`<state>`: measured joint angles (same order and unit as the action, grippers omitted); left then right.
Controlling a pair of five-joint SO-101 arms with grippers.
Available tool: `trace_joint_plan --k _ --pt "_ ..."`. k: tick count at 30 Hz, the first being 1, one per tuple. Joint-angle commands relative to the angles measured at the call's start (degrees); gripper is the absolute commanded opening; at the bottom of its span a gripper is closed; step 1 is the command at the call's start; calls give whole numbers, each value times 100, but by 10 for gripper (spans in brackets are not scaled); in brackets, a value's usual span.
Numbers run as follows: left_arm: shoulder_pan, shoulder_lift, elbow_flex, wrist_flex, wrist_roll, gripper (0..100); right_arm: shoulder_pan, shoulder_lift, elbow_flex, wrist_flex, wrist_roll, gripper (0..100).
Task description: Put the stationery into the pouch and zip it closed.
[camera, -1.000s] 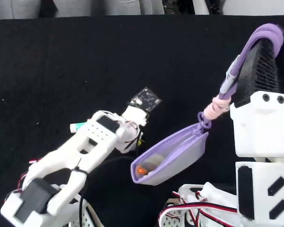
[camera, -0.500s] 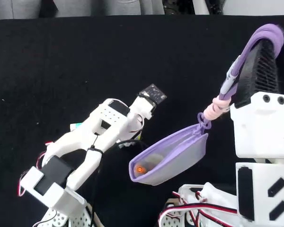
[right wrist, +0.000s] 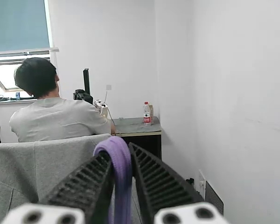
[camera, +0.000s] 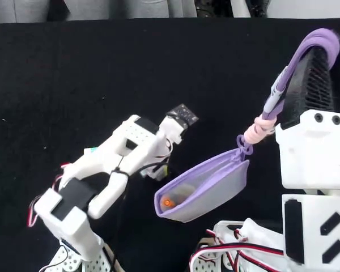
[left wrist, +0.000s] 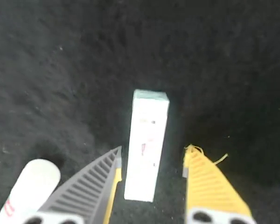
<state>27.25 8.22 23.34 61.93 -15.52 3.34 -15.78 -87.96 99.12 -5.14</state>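
Observation:
A purple pouch (camera: 207, 186) hangs open and tilted from its strap (camera: 306, 48), with an orange item (camera: 168, 202) inside at its low end. My right gripper (right wrist: 119, 156) is shut on that strap (right wrist: 115, 161), high at the right of the high view (camera: 316, 54). My left gripper (left wrist: 153, 149) is open just above the black table, its grey and yellow fingers either side of a white rectangular eraser (left wrist: 146, 151). A white tube (left wrist: 30, 184) lies beside the grey finger. In the high view the left gripper (camera: 160, 168) sits just left of the pouch mouth.
The table (camera: 73, 73) is covered in black cloth. A teal-tipped end (camera: 92, 151) of a stationery item peeks out beside the left arm. The right arm's white base (camera: 311, 187) and cables crowd the lower right corner.
The left arm has swung and lifted its rear links, and its wrist has come down slightly. The pouch and the right arm have stayed still.

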Motion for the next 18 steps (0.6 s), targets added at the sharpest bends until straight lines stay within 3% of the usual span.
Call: trace_joint_plan --k 1,4,10,18 --pt "66 176 -541 185 -44 131 44 40 -101 176 53 11" --pt "75 185 -549 193 -35 21 44 40 -101 176 53 11" --pt "31 158 -541 193 62 30 44 40 -101 176 53 11" --pt "-629 -1363 -242 -211 1257 29 44 40 -101 176 53 11"
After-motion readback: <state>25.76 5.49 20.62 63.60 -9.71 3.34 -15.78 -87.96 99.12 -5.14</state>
